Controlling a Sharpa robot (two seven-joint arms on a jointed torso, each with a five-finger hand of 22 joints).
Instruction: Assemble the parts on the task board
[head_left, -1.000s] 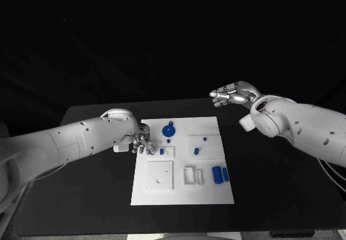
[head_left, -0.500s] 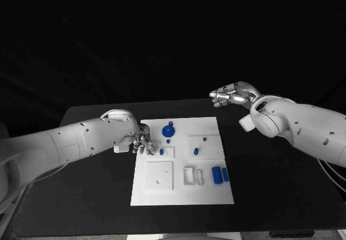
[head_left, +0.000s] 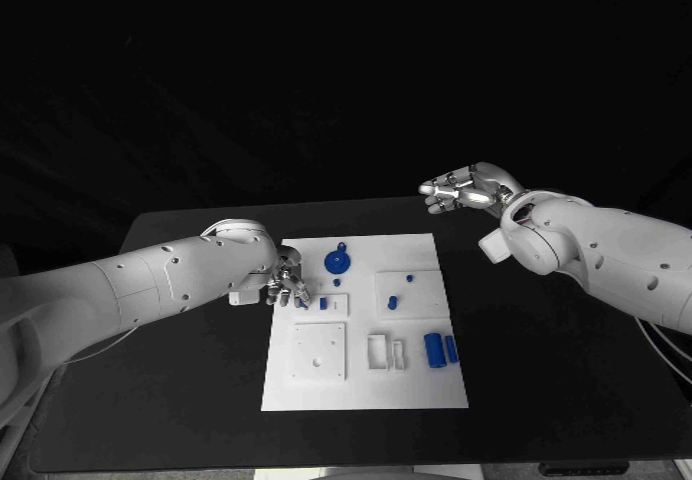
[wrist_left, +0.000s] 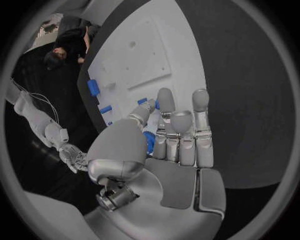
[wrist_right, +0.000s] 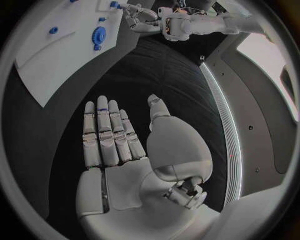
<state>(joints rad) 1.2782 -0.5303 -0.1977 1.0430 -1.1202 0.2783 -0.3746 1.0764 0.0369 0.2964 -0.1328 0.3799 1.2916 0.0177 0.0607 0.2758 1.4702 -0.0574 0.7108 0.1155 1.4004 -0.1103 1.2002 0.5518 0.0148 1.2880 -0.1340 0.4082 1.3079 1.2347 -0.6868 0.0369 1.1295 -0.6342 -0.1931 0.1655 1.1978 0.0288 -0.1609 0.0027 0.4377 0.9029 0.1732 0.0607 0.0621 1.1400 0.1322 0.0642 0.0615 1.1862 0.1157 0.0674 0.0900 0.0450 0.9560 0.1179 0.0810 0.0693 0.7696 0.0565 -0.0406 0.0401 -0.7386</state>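
The white task board (head_left: 361, 385) lies mid-table. On it sit a round blue part (head_left: 336, 263), small blue parts (head_left: 392, 300) and two blue cylinders (head_left: 434, 347). My left hand (head_left: 284, 288) hangs over the board's left edge. In the left wrist view my left hand (wrist_left: 169, 150) has its fingers bent and spread apart, and a small blue part (wrist_left: 149, 142) sits pinched between the thumb and the fingers. The board (wrist_left: 150, 55) lies beyond the fingertips. My right hand (head_left: 464, 190) is raised off the board's far right corner. It (wrist_right: 119, 150) is spread flat and holds nothing.
The black table (head_left: 548, 350) runs wide on both sides of the board. The right wrist view shows the board (wrist_right: 50, 50) with the round blue part (wrist_right: 99, 36) and my left hand (wrist_right: 134, 17) far off. A raised white block (head_left: 320, 350) occupies the board's near left.
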